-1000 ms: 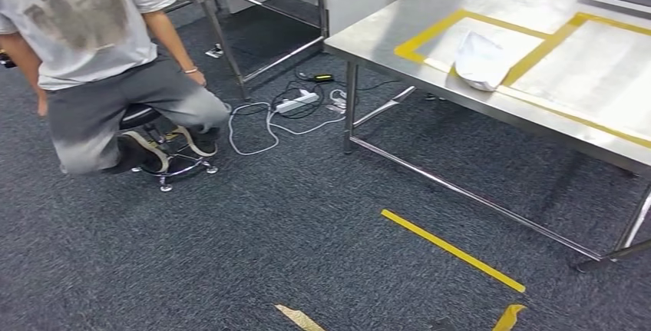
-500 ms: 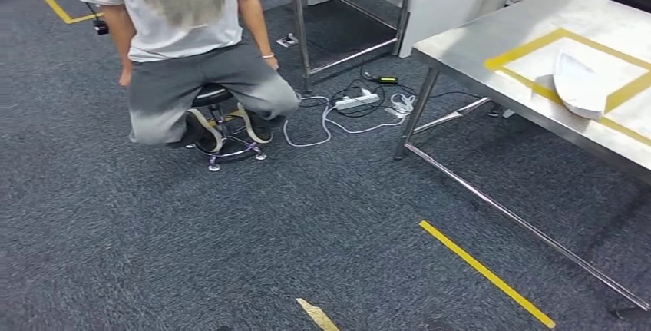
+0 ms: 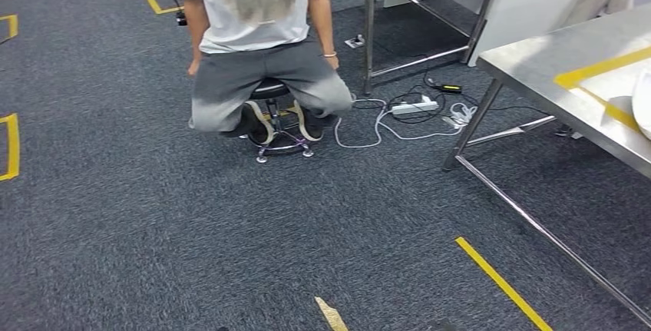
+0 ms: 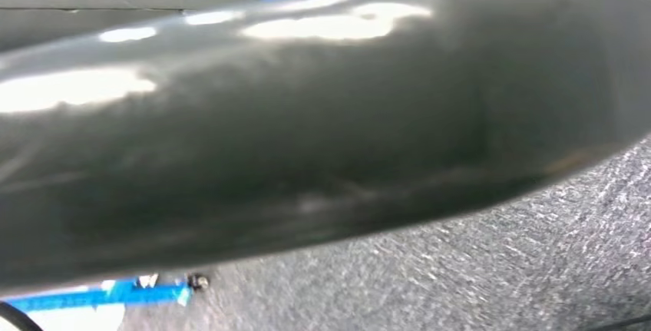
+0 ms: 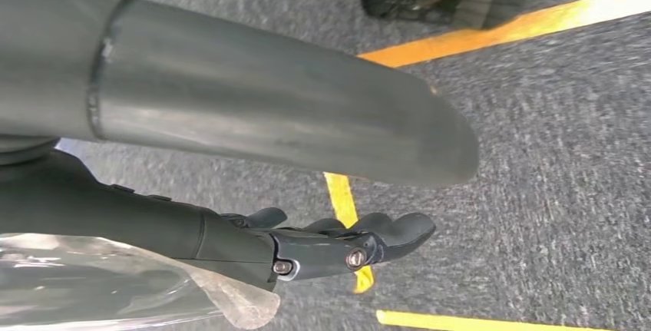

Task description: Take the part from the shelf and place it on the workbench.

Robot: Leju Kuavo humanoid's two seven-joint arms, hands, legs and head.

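The right hand (image 5: 338, 243) hangs above grey carpet (image 3: 230, 231), its dark fingers (image 5: 399, 231) lying nearly straight and holding nothing. The white part (image 3: 643, 100) lies well away, at the steel surface (image 3: 553, 62) beside yellow tape. A seated person (image 3: 261, 39) is beyond open carpet. The left hand's state cannot be told.

A person (image 3: 257, 31) in a white shirt and grey trousers sits on a wheeled stool (image 3: 278, 120) on dark carpet (image 3: 153, 216). A white power strip (image 3: 413, 106) with tangled cables lies just beside. Yellow tape lines (image 3: 503, 283) mark the floor.
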